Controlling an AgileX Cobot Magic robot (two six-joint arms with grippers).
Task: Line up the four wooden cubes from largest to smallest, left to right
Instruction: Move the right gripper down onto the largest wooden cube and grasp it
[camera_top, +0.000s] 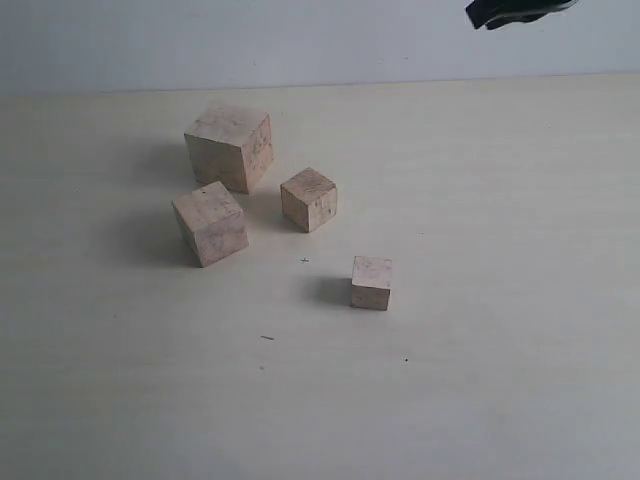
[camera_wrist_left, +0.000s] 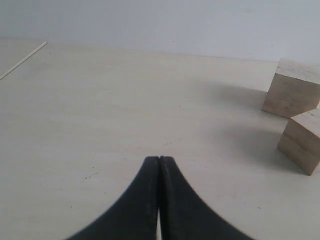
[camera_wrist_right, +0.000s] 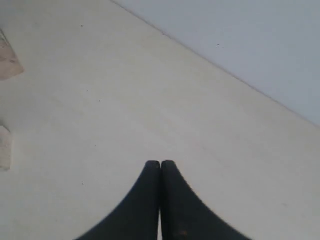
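Observation:
Four pale wooden cubes sit loosely grouped on the table. The largest cube (camera_top: 230, 147) is at the back left, the second largest (camera_top: 210, 222) in front of it, a smaller one (camera_top: 308, 198) to their right, and the smallest (camera_top: 371, 282) nearest the front. The left wrist view catches the largest cube (camera_wrist_left: 292, 89) and the second largest (camera_wrist_left: 302, 140) at its edge. My left gripper (camera_wrist_left: 159, 160) is shut and empty, well away from them. My right gripper (camera_wrist_right: 160, 164) is shut and empty too; a dark part of that arm (camera_top: 515, 10) shows at the exterior view's top right.
The pale tabletop (camera_top: 480, 200) runs back to a plain light wall. Slivers of two cubes (camera_wrist_right: 6, 62) show at the edge of the right wrist view. A thin pale strip (camera_wrist_left: 22, 61) lies on the table in the left wrist view.

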